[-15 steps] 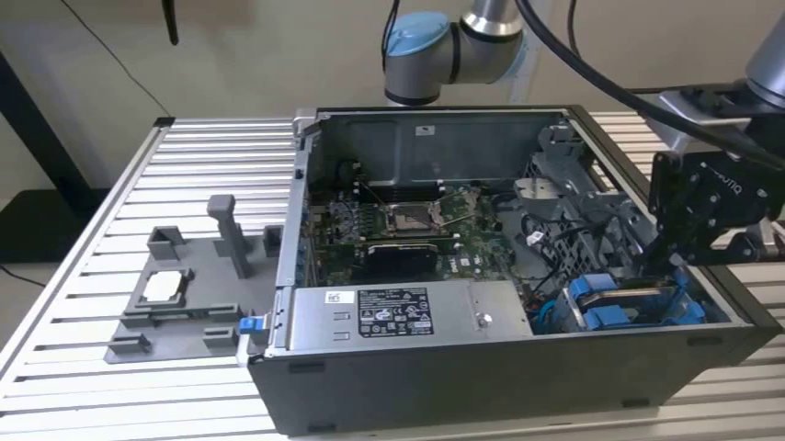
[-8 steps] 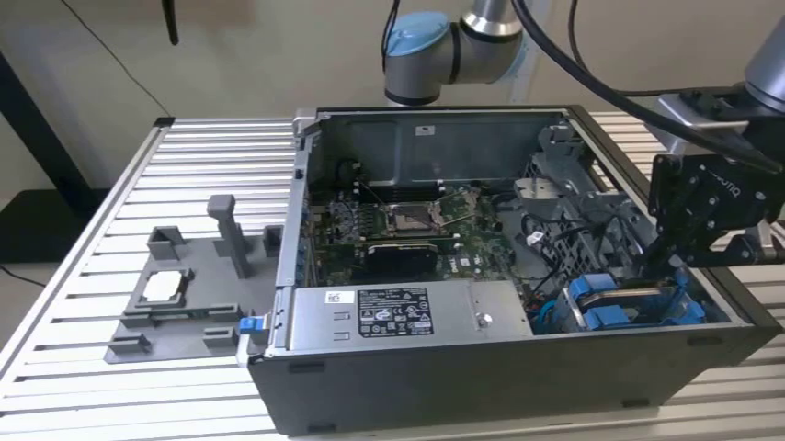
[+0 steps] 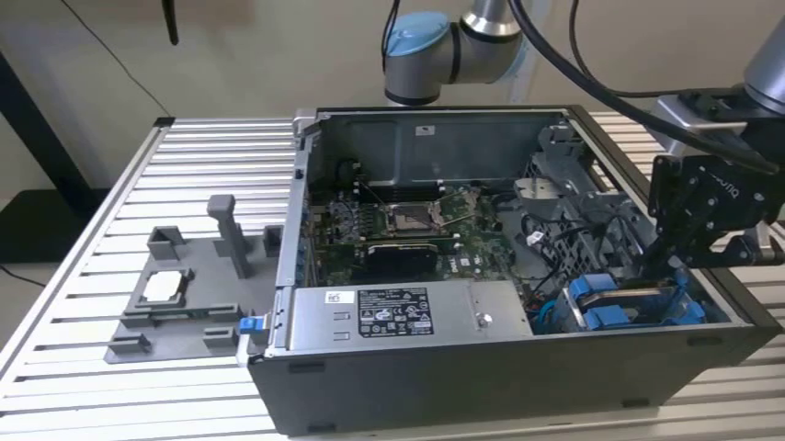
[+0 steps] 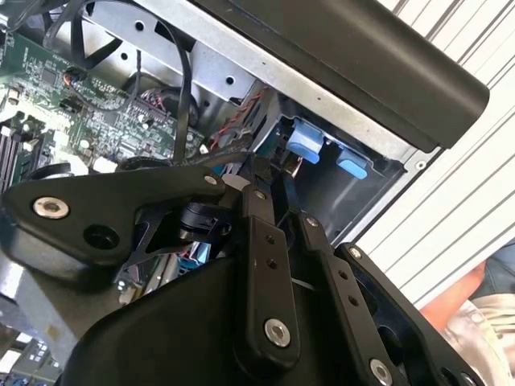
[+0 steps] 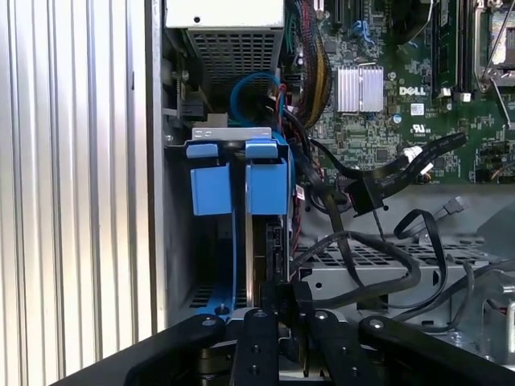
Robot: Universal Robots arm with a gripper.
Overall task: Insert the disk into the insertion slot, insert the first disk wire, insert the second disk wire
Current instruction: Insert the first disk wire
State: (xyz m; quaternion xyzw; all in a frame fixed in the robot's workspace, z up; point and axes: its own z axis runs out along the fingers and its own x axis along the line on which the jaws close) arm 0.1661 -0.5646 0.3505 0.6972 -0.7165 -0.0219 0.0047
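Blue tabs [image 5: 267, 181]: upright at the slot [image 5: 229, 133] mouth, near corner of the case [image 3: 491, 386], at the exterior view's right.
Disk [image 5: 270, 241]: on edge, apparently fully seated in the slot.
Pincer [image 5: 280, 296]: nearly closed, seemingly pinching the plug end of a black disk wire, at the disk's end.
Cables [image 5: 386, 265]: just beside; one is in the pincer, best to push it straight and square into the disk's connector.

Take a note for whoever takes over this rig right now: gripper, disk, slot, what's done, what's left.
Gripper: inside the computer case, just above the disk; nearly shut, apparently holding a disk wire.
Disk: on edge in the insertion slot, beside a blue tab; looks seated.
Done: disk insertion, apparently.
Left: both disk wires; black cables lie loose beside the slot, none visibly plugged into the disk.
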